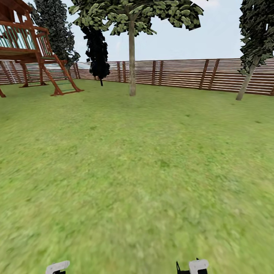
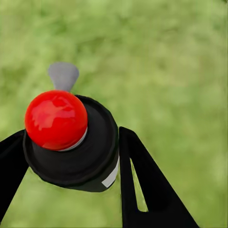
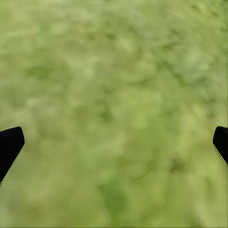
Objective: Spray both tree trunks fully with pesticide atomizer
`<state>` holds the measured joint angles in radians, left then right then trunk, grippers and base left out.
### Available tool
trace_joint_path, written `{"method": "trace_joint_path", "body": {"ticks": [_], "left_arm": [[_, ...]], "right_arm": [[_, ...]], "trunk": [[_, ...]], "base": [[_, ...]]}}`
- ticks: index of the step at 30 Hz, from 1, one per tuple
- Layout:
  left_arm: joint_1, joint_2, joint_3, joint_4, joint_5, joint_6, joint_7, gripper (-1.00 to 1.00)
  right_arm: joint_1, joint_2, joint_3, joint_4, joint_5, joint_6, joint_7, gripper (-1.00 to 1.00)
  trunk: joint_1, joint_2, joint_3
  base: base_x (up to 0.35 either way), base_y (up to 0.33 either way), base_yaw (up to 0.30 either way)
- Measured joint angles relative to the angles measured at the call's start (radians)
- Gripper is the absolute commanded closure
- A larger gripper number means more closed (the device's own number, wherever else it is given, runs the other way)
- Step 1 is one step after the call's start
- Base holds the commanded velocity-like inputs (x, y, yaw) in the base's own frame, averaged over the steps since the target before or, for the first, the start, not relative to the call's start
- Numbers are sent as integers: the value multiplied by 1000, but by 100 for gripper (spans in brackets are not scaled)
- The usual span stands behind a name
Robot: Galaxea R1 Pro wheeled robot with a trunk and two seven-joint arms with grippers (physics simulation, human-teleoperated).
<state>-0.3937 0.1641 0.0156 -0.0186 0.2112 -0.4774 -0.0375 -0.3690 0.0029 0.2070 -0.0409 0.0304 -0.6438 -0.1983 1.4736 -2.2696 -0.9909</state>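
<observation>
Lawn [image 1: 137, 171] ahead, pale-trunked tree [image 1: 132, 64] by the fence [image 1: 182, 74], second tree [image 1: 247, 78] far right. Left gripper [image 2: 71, 152] closed around red-capped black atomizer [image 2: 71, 142] above grass, seen from the wrist. Right gripper [image 3: 114, 142] spread wide, empty

- The grass lawn [image 1: 144, 171] covers the lower three quarters of the head view, mottled green, reaching up to the fence.
- A reddish-brown slat fence [image 1: 182, 74] stands on it across the upper third of the frame.
- A pale, straight tree trunk [image 1: 132, 61] rises from the grass at upper centre.
- A second, leaning trunk [image 1: 246, 82] meets the grass at the upper right.
- A dark cone-shaped tree [image 1: 97, 49] stands just left of the centre trunk, by the fence.
- A wooden play frame [image 1: 34, 49] with a ladder rests on the grass at upper left.
</observation>
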Motion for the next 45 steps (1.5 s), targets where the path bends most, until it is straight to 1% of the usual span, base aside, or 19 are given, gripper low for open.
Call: {"method": "trace_joint_path", "body": {"ticks": [45], "left_arm": [[0,0,0,0,0,-1,0,100]], "right_arm": [[0,0,0,0,0,0,0,-100]], "trunk": [[0,0,0]], "base": [[337,0,0]]}}
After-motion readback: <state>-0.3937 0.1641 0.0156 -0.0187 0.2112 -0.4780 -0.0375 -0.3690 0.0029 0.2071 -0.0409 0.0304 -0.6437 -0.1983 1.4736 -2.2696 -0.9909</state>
